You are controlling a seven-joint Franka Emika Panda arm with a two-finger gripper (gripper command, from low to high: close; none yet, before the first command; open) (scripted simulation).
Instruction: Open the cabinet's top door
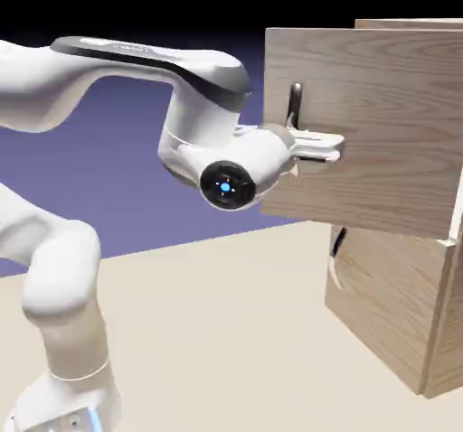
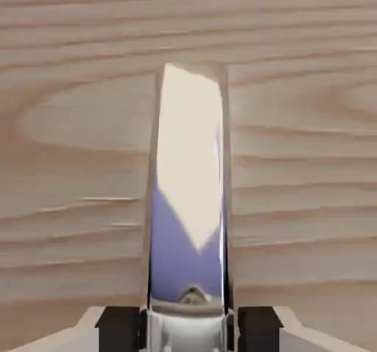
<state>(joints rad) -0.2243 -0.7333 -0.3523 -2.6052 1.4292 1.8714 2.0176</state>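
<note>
1. so the cabinet [image 1: 398, 313] sits on the exterior view's right, and its top door [image 1: 380, 132] is already swung out a fair way, the free edge sticking out toward the arm while the lower panel [image 1: 380, 304] stays flush.
2. gripper [image 1: 316, 147] is level, pointing into the door face, and it's clamped on the handle [image 1: 296, 105] near its lower end. hand view backs this up: the shiny handle [image 2: 188, 188] runs straight up the middle, filling the narrow gap between the two dark fingertips [image 2: 118, 328], wood grain right behind it.
3. what could go wrong, imo: the door swings on an arc, so if the arm pulls in a straight line the handle will twist inside the pads and either slip out or jam the wrist.
4. the handle looks smooth and mirror-like, so i'd guess grip friction is low. a quick jerk could pop it free and leave the door half open.
5. the grip sits low on the handle rather than mid-bar, so sliding off the bottom end seems possible.
6. the wrist is already in tight near the door edge, so swinging further may crowd the arm against the panel.
</note>
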